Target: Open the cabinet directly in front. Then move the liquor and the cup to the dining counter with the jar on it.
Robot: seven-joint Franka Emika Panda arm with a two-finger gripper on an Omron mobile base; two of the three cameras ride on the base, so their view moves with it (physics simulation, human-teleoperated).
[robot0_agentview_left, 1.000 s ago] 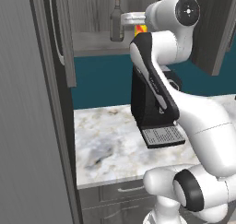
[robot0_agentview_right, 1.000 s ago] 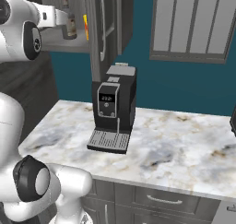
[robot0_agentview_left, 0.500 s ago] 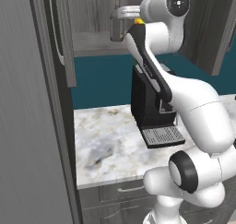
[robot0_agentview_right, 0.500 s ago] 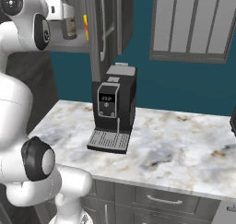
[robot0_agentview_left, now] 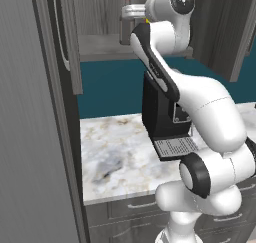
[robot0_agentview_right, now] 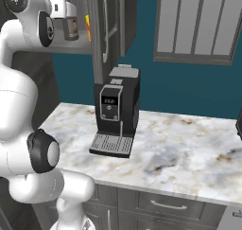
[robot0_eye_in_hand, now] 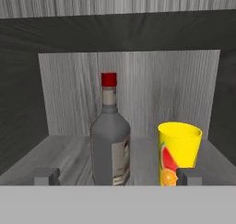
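Where it stands, red-capped liquor (robot0_eye_in_hand: pixel 109 140) looks grey.

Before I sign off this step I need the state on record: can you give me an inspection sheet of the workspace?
Surface: marble worktop, bare apart from the machine.
Job's things: cabinet doors open; liquor and cup upright on its shelf, apart, cup to the bottle's right in the hand view.
Clutter: black coffee machine.
Grippers: gripper open, at the shelf in front of the liquor, holding nothing.
Cables: nothing seen.
Surroundings: teal wall, grey drawers.
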